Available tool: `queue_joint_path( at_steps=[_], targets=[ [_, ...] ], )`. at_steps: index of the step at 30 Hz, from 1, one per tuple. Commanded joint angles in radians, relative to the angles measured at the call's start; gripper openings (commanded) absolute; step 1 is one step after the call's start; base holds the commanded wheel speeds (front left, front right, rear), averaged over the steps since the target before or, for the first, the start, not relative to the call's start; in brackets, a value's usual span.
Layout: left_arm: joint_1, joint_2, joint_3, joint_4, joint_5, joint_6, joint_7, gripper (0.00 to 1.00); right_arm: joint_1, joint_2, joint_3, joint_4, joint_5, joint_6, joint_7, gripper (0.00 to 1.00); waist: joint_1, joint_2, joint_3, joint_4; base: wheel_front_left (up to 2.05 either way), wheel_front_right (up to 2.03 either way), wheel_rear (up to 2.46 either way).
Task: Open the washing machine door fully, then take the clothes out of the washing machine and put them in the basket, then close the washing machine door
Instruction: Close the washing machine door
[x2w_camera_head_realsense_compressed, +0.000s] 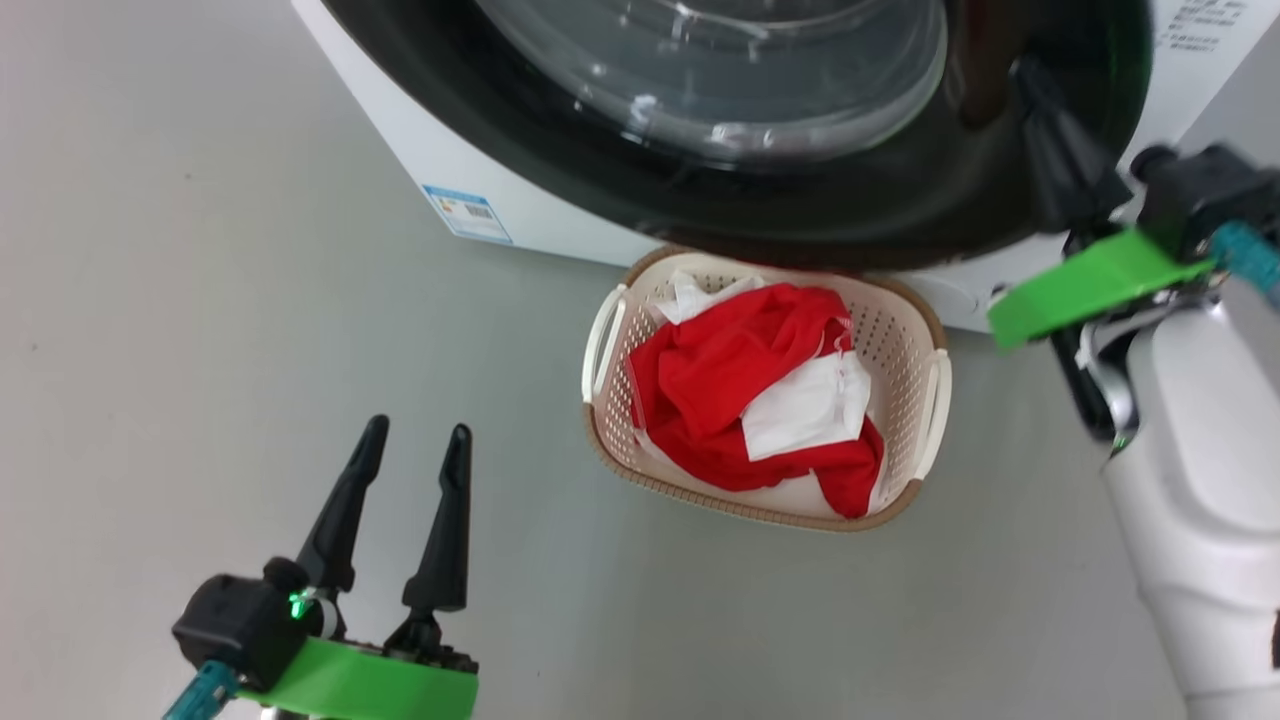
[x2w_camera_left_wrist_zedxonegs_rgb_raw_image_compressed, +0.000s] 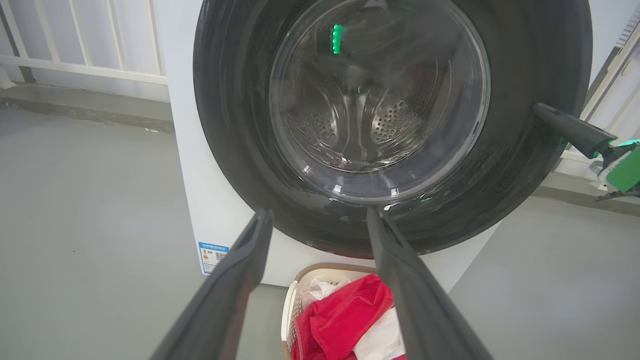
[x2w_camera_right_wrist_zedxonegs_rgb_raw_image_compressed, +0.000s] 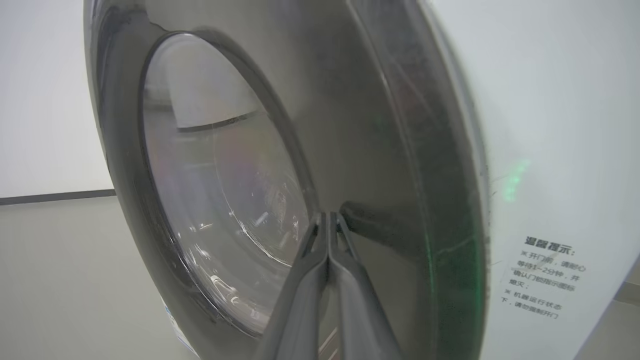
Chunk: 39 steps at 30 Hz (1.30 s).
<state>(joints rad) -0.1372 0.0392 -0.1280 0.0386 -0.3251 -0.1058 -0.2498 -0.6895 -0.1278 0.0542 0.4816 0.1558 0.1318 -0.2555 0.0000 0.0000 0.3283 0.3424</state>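
Your right hand (x2w_camera_right_wrist_zedxonegs_rgb_raw_image_compressed: 327, 216), fingers together, touches the washing machine door (x2w_camera_right_wrist_zedxonegs_rgb_raw_image_compressed: 380, 140) at its right rim; your left hand (x2w_camera_head_realsense_compressed: 419, 428), spread, hangs well apart.

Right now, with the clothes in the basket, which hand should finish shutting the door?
Right. The right hand, fingers together, sits at the black rim of the washing machine door; the left hand hangs open over the floor, left of the basket.

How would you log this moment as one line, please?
door: looks closed; clothes: in basket; right end effector: shut, at door rim; left end effector: open, empty
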Motion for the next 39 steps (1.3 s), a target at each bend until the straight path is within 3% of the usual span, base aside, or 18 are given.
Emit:
queue_joint_path(
  at_steps=[1,13,22,23,25,26,27,28,39],
  targets=[
    [-0.023,0.011,0.028,-0.024,0.007,0.001,-0.012,1.0,-0.038,-0.001,0.005,-0.021,0.004,-0.001,-0.006,0.0,0.0,0.0,0.019,0.003,0.0,0.0,0.0],
    [-0.06,0.011,0.01,-0.018,0.009,0.001,-0.012,1.0,-0.212,-0.034,-0.036,0.068,0.002,-0.001,-0.006,0.0,0.0,0.0,0.075,0.003,0.0,0.0,0.0],
    [-0.066,0.011,0.026,-0.011,-0.026,0.002,-0.012,1.0,-0.168,0.017,0.009,0.069,0.011,-0.001,-0.006,0.01,0.0,0.0,0.047,-0.042,0.0,0.0,0.0],
    [-0.067,0.011,0.028,-0.014,-0.048,0.001,-0.012,1.0,-0.157,0.023,0.01,0.063,0.014,-0.001,-0.006,0.15,0.0,0.0,0.043,-0.048,0.0,0.0,0.0],
    [-0.067,0.011,0.034,-0.018,-0.078,-0.002,-0.012,1.0,-0.129,0.032,0.016,0.05,0.023,-0.001,-0.006,0.33,0.0,0.0,0.032,-0.061,0.0,0.0,0.0],
    [-0.067,0.011,0.034,-0.018,-0.078,-0.002,-0.012,1.0,-0.129,0.032,0.016,0.05,0.023,-0.001,-0.006,0.33,0.0,0.0,0.032,-0.061,0.0,0.0,0.0],
    [-0.068,0.011,0.039,-0.016,-0.084,-0.003,-0.012,1.0,-0.114,0.036,0.018,0.043,0.026,-0.001,-0.006,0.81,0.0,0.0,0.026,-0.068,0.0,0.0,0.0],
    [-0.068,0.011,0.045,-0.013,-0.089,-0.004,-0.012,1.0,-0.097,0.038,0.021,0.038,0.028,-0.001,-0.006,1.0,0.0,0.0,0.019,-0.076,0.0,0.0,0.0],
    [-0.043,0.011,0.122,0.028,-0.041,-0.012,-0.012,1.0,0.085,0.041,0.001,-0.045,0.061,-0.001,-0.006,1.0,0.0,0.0,-0.079,-0.189,0.0,0.0,0.0]
  ],
)
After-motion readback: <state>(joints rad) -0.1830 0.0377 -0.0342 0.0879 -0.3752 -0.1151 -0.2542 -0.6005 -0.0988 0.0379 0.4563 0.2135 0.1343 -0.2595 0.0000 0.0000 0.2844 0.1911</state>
